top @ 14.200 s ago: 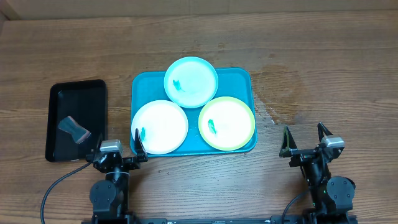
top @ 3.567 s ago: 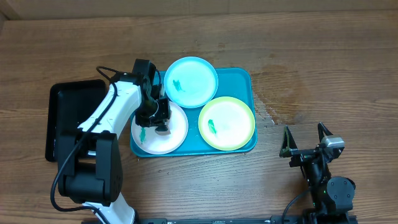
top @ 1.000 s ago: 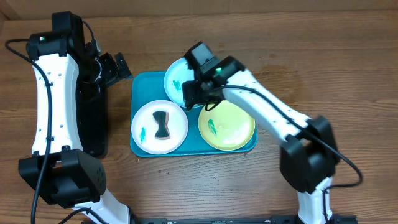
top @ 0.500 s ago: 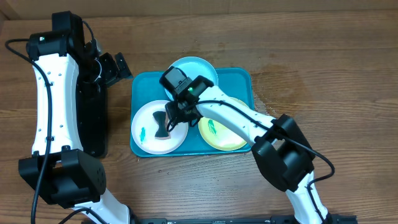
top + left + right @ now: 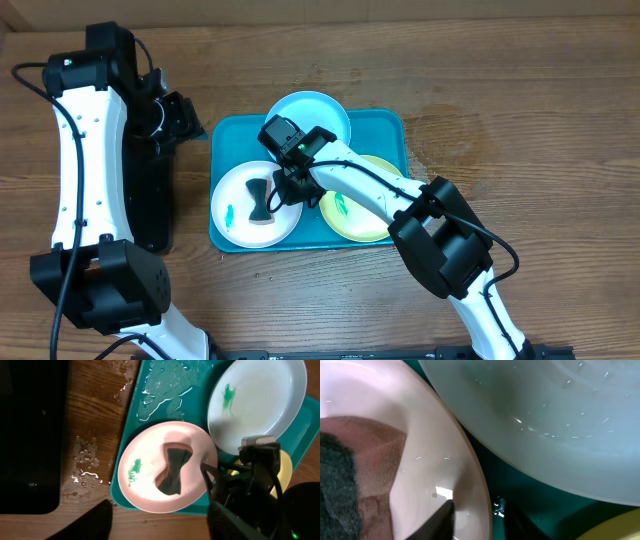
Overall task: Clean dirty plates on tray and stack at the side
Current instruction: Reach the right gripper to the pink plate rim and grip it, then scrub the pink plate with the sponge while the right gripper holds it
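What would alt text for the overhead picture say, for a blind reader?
The right gripper reaches to the rim of a white plate holding a dark sponge, on a turquoise tray beside a pale blue plate and a yellow-green plate. The left gripper hovers open near a black tray.

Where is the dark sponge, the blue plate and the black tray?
dark sponge (image 5: 259,199), overhead view, on its narrow middle.
blue plate (image 5: 324,110), overhead view, on its bare upper part.
black tray (image 5: 25,435), left wrist view, on its bare floor.
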Controlling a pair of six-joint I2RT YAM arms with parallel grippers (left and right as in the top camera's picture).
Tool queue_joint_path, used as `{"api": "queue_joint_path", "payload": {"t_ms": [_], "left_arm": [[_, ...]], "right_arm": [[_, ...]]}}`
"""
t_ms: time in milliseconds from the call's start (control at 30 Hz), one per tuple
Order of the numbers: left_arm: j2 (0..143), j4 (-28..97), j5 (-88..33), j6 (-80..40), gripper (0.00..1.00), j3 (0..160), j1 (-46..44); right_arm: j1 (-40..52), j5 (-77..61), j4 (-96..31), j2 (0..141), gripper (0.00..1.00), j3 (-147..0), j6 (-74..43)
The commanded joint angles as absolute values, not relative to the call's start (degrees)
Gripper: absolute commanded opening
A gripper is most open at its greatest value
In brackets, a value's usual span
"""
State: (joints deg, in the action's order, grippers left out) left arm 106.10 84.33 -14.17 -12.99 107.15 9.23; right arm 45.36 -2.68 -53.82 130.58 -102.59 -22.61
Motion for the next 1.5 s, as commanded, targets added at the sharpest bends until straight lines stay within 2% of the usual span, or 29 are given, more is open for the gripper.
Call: {"api": "queue_joint_path", "payload": {"t_ms": [0,100,133,167,233,400,433,733,867,1000,1133,1167,1233,1267,1300,1367,1467], "left_arm": [[106.10,84.58,-14.90,-10.24,0.57,104.55,7.42],[106.13,82.89,-15.70,-10.24,0.47,100.47,6.22],[106.13,81.23,-17.52,-10.24,0.37,97.12,5.34],[106.13,80.18,-18.46,-10.22,0.36,95.11,4.84],[106.13,77.56,-19.57,-9.74,0.38,90.08,3.62],[106.13,71.31,-23.24,-6.00,0.70,80.64,1.85],[106.13,70.02,-24.38,-5.48,0.72,79.33,1.65],[106.98,55.92,-25.10,-9.28,0.62,70.91,0.56],[108.66,53.21,-25.12,-9.28,0.59,69.69,0.21],[109.40,52.84,-25.08,-9.41,0.51,69.67,-0.54],[109.40,51.68,-23.70,-9.43,0.51,68.97,-1.02],[109.40,51.35,-23.59,-9.45,0.50,68.66,-1.17],[109.40,51.03,-23.35,-9.43,0.39,68.42,-1.21],[109.40,50.70,-22.37,-9.45,0.38,67.85,-1.21],[109.40,50.72,-22.31,-9.43,0.31,67.57,-1.21],[109.40,50.68,-20.10,-9.93,0.04,67.53,-1.21],[109.40,51.99,-5.15,-16.97,0.04,67.53,-1.15]], "right_arm": [[45.28,-2.85,-53.82,131.70,0.25,-102.61,-22.74],[45.25,-2.96,-53.84,131.70,0.20,-102.61,-22.74],[45.25,-3.11,-53.84,131.70,0.19,-102.61,-22.74],[45.25,-3.11,-53.84,131.70,0.18,-102.61,-22.74],[45.25,-3.11,-53.98,131.70,0.16,-102.61,-22.74],[45.25,-3.11,-54.33,131.70,0.13,-102.61,-22.74],[45.25,-3.11,-54.30,131.70,0.13,-102.61,-22.74],[45.25,-3.09,-54.35,131.70,0.13,-102.61,-22.74],[45.25,-3.09,-54.24,131.70,0.13,-102.61,-22.74],[45.25,-3.07,-54.17,131.70,0.13,-102.61,-22.74],[45.25,-3.05,-54.19,131.70,0.13,-102.61,-22.72],[45.25,-3.05,-54.26,131.70,0.13,-102.61,-22.72],[45.25,-3.05,-54.24,131.70,0.13,-102.61,-22.72],[45.25,-3.03,-54.26,131.70,0.13,-102.61,-22.72],[45.25,-3.05,-54.28,131.70,0.13,-102.61,-22.72],[45.25,-3.03,-54.28,131.70,0.13,-102.61,-22.70],[45.25,-3.03,-54.61,131.70,0.13,-102.61,-22.70]]}}
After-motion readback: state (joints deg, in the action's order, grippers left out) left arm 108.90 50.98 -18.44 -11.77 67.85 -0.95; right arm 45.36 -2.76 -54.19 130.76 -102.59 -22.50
